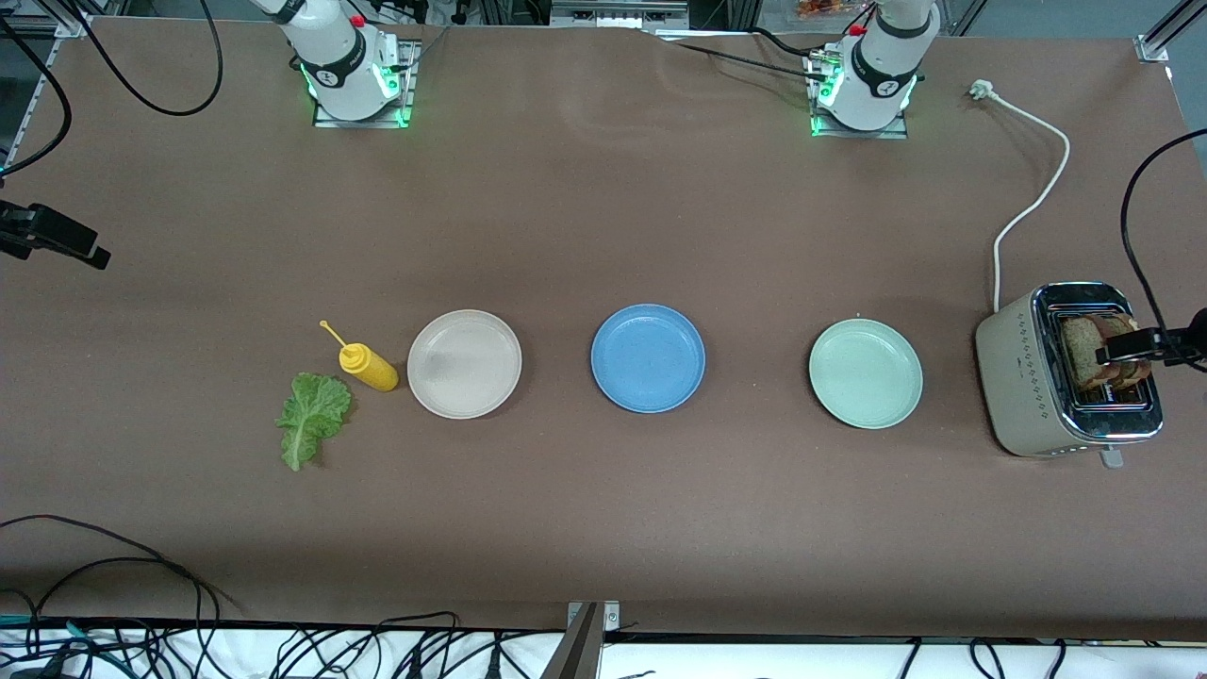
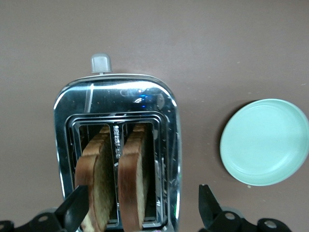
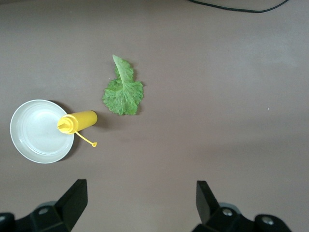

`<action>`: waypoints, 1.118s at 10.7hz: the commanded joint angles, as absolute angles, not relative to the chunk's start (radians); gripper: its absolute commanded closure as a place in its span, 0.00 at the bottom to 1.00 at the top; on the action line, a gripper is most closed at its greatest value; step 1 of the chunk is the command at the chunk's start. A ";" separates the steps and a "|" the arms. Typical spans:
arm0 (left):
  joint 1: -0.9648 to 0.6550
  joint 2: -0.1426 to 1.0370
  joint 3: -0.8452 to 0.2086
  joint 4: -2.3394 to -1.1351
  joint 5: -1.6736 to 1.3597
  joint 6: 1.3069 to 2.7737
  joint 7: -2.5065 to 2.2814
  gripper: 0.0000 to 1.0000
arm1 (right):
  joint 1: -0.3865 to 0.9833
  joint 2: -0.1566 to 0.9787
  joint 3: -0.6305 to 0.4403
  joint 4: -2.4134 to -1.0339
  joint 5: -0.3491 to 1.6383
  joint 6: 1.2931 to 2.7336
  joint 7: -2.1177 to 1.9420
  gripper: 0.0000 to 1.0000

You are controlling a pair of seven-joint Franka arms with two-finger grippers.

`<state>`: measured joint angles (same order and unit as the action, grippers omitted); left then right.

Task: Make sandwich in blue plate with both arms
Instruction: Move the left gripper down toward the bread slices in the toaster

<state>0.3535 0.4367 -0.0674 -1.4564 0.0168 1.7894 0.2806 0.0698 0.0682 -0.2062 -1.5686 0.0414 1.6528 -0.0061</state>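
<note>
The blue plate (image 1: 648, 357) sits bare mid-table, between the beige plate (image 1: 464, 363) and the pale green plate (image 1: 866, 372). Two bread slices (image 2: 118, 183) stand in the toaster (image 1: 1066, 372) at the left arm's end. The left gripper (image 2: 144, 205) hovers over them, jaws wide: best to straddle one slice only and lift straight up. The lettuce leaf (image 3: 123, 92) lies at the right arm's end, right gripper (image 3: 142, 200) off to the side of it, spread wide.

A wide brown table (image 1: 603, 217) under even light, black cables (image 1: 113, 566) draped along its near edge.
</note>
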 commanded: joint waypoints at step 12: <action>0.333 0.425 -0.080 -1.580 0.100 1.792 0.282 1.00 | 0.067 0.069 -0.204 -1.548 0.029 1.626 -0.017 0.00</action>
